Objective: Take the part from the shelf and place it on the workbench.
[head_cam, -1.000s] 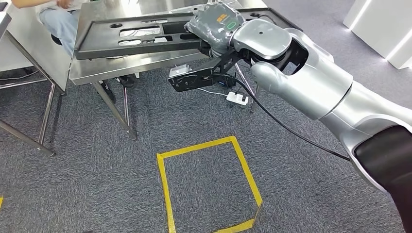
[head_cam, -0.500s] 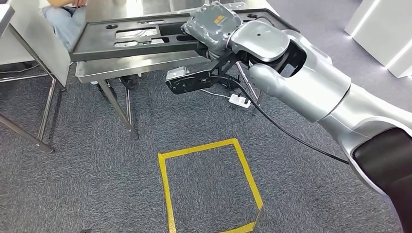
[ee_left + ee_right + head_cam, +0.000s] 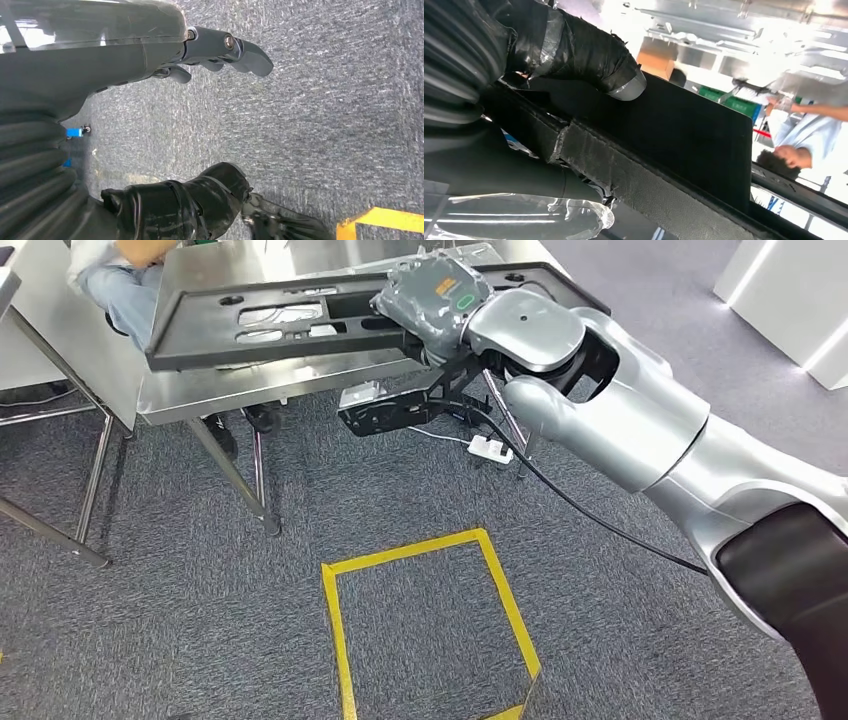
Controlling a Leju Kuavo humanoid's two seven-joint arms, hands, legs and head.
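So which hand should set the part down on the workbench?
Right. The right hand already grips the part above the workbench; the left hand hangs open over carpet.

Part: flat black plastic panel with cut-outs (image 3: 270,315)
Workbench: bare silver steel table (image 3: 260,380)
Floor: speckled grey carpet (image 3: 200,580)
Marking: yellow tape rectangle (image 3: 335,620)
Arm: silver (image 3: 620,420)

Head view looks down; wrist views sit close, only the left showing the carpet (image 3: 200,620).
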